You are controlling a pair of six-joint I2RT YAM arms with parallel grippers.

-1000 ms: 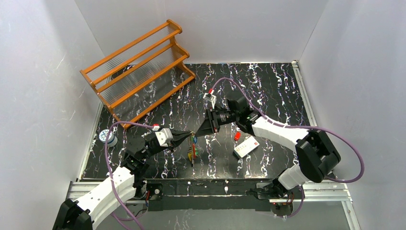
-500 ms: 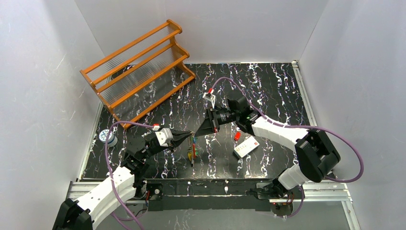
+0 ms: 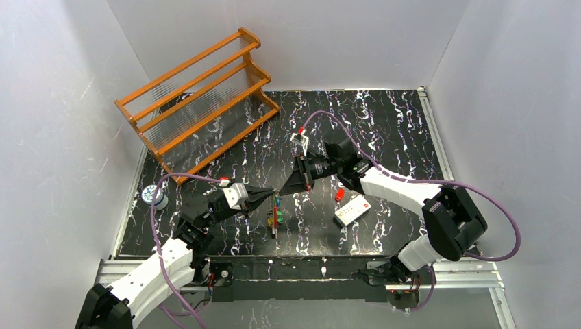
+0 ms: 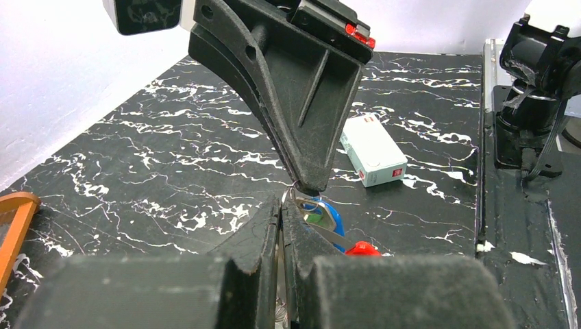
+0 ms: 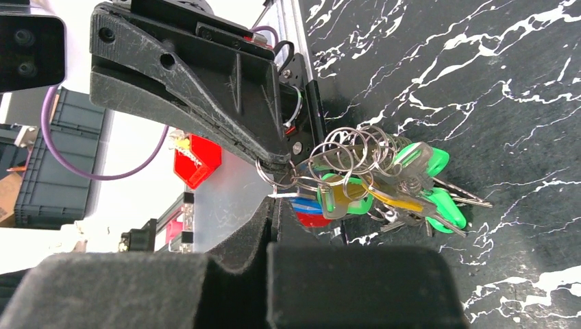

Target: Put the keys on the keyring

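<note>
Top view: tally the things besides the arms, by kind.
Orange wooden rack: 1
White rectangular box with red dot: 1
Bunch of coloured keys on rings: 1
Loose small red key: 1
Small blue-and-white round object: 1
Total: 5

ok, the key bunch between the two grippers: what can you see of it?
The key bunch is small keys with green, blue, red and yellow plastic heads and silver blades, strung on several thin silver rings. It hangs over the black table, pinched at the rings by the shut left gripper and right gripper.
</note>
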